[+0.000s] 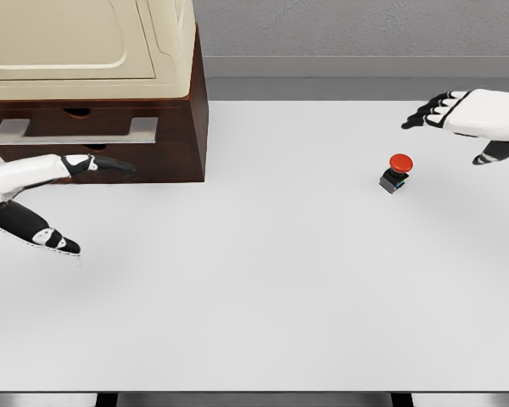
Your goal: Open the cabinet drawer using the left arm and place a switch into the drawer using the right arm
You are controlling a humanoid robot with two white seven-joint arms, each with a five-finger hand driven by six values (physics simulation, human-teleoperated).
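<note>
A dark wood cabinet [153, 119] with a cream top stands at the table's back left. Its upper drawer carries a silver bar handle [76, 130] and looks closed. My left hand [72, 199] hovers just in front of and below that handle, fingers spread, holding nothing. The switch [396, 172], a red mushroom button on a small black base, stands on the table at the right. My right hand [462, 123] floats above and to the right of the switch, apart from it, fingers extended and open.
The white table [263, 288] spreads across the view, its front edge near the bottom of the picture. A grey wall runs behind the table.
</note>
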